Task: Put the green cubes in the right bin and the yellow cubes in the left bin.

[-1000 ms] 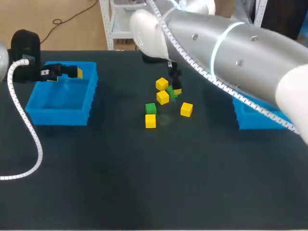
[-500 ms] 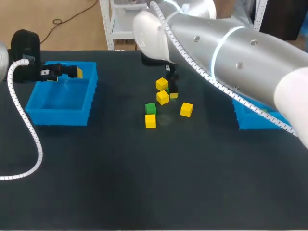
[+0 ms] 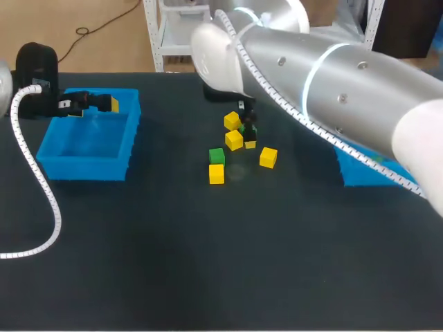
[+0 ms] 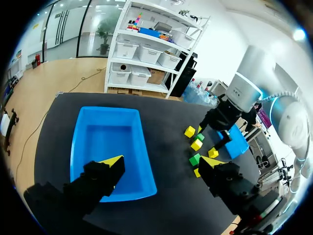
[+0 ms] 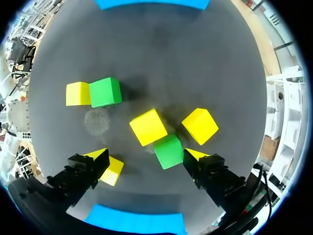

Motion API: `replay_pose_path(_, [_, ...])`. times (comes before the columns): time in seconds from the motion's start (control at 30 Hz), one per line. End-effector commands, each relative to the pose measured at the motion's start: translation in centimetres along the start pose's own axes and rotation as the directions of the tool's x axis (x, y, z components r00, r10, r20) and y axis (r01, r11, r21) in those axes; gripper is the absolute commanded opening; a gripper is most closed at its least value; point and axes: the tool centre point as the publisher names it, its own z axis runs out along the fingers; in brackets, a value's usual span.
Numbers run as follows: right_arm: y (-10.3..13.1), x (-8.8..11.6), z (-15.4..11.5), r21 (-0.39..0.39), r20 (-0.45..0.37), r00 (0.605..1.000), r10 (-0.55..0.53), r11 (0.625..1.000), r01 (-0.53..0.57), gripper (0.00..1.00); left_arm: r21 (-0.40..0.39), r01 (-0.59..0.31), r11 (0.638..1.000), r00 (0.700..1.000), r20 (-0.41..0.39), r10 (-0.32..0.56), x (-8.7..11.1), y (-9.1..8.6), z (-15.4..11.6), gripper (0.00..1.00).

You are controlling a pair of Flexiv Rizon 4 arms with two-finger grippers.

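Note:
Several yellow and two green cubes lie mid-table. In the head view my right gripper hangs over the cluster beside a yellow cube. In the right wrist view it is open, with a green cube between its fingers, nearer one tip, untouched from two sides. Two yellow cubes lie just ahead. A green cube touches a yellow one farther off. My left gripper hovers open over the left bin, empty.
The right bin is partly covered by my right arm, which crosses the table's back right. In the right wrist view its edge shows behind the gripper. A lone yellow cube lies between cluster and right bin.
My right gripper has dropped and shifted slightly toward the cluster, closing in around the green cube. The left arm and the cubes have stayed put.

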Motion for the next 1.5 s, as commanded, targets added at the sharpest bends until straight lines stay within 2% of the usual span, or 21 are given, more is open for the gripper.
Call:
replay_pose_path(0.03, [-0.9, -0.2, 0.6, -0.012, -0.008, 1.000, 0.006, 1.000, -0.006, 1.00, 0.011, -0.002, 1.000, 1.000, 0.007, 0.002, 0.1, 0.2, 0.0, 1.00])
replay_pose_path(0.3, [-1.7, 0.1, 1.1, -0.008, -0.021, 1.000, 0.018, 1.000, -0.018, 1.00, 0.011, -0.002, 1.000, 1.000, 0.007, 0.002, 0.1, 0.2, 0.0, 1.00])
replay_pose_path(0.73, [-1.6, 0.1, 1.2, -0.001, -0.023, 0.999, 0.024, 1.000, -0.024, 1.00, 0.011, -0.002, 1.000, 1.000, 0.007, 0.002, 0.1, 0.2, 0.0, 1.00])
replay_pose_path(0.8, [-1.6, 0.1, 1.2, 0.007, -0.029, 0.999, 0.028, 1.000, -0.028, 0.49, 0.011, -0.002, 1.000, 1.000, 0.007, 0.002, 0.1, 0.2, 0.0, 1.00])
replay_pose_path(0.83, [-1.6, 0.1, 1.2, 0.008, -0.030, 0.999, 0.028, 1.000, -0.028, 0.44, 0.011, -0.002, 1.000, 1.000, 0.007, 0.002, 0.1, 0.2, 0.0, 1.00])
replay_pose_path(0.93, [-1.6, 0.1, 1.2, 0.011, -0.033, 0.999, 0.031, 0.999, -0.030, 0.38, 0.011, -0.002, 1.000, 1.000, 0.007, 0.002, 0.1, 0.2, 0.0, 1.00])
replay_pose_path(0.97, [-1.5, 0.1, 1.2, 0.012, -0.032, 0.999, 0.031, 0.999, -0.030, 0.30, 0.011, -0.002, 1.000, 1.000, 0.007, 0.002, 0.1, 0.2, 0.0, 1.00])
replay_pose_path(1.07, [-1.5, 0.1, 1.1, 0.014, -0.031, 0.999, 0.032, 0.999, -0.032, 0.18, 0.011, -0.002, 1.000, 1.000, 0.007, 0.002, 0.1, 0.2, 0.0, 1.00])
replay_pose_path(1.13, [-1.5, 0.1, 1.1, 0.015, -0.029, 0.999, 0.035, 0.999, -0.035, 0.03, 0.011, -0.002, 1.000, 1.000, 0.007, 0.002, 0.1, 0.2, 0.0, 1.00])
replay_pose_path(1.17, [-1.5, 0.2, 1.1, 0.016, -0.028, 0.999, 0.037, 0.999, -0.037, 0.00, 0.011, -0.002, 1.000, 1.000, 0.007, 0.002, 0.1, 0.2, 0.0, 1.00])
replay_pose_path(1.4, [-1.7, 0.2, 0.8, 0.017, -0.024, 0.999, 0.046, 0.999, -0.046, 0.00, 0.011, -0.002, 1.000, 1.000, 0.007, 0.002, 0.1, 0.2, 0.0, 1.00])
replay_pose_path(1.5, [-2.1, 0.3, -0.3, 0.040, -0.003, 0.997, 0.071, 0.997, -0.071, 0.00, 0.011, -0.002, 1.000, 1.000, 0.007, 0.002, 0.1, 0.2, 0.0, 1.00])
